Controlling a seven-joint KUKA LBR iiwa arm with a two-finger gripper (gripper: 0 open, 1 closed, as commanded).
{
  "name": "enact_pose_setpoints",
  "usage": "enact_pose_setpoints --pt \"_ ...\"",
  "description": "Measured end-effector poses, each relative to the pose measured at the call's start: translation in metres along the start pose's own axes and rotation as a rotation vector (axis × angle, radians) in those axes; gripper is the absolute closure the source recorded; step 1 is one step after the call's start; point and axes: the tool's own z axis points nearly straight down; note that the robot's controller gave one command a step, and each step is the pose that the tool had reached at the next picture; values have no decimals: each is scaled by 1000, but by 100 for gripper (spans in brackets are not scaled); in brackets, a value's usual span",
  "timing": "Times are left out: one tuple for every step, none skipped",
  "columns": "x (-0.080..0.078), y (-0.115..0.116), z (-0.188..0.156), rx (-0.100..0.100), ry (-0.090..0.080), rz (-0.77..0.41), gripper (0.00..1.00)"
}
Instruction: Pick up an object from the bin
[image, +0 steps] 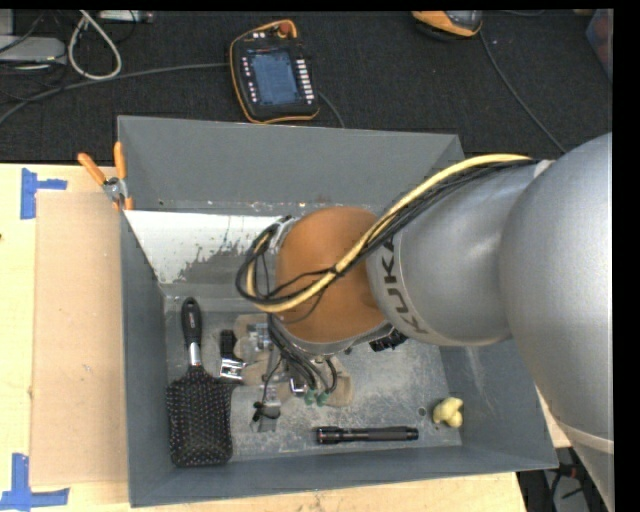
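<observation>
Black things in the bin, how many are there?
2 plain ones: a hairbrush by the view's left wall and a slim pen-like stick along the near wall. Others may hide beneath the arm.

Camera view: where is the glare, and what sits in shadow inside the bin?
In the camera view, glare streaks the sloped far wall of the grey metal bin, at left; the silver arm shades the floor under it; the black bristled hairbrush and small yellow lump lie in even light.
</observation>
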Motion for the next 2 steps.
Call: enact_pose_setpoints --pt "-2 -1 -4 -2 -8 4 0" --pt "-85 -39 64 -2 -5 -134 0"
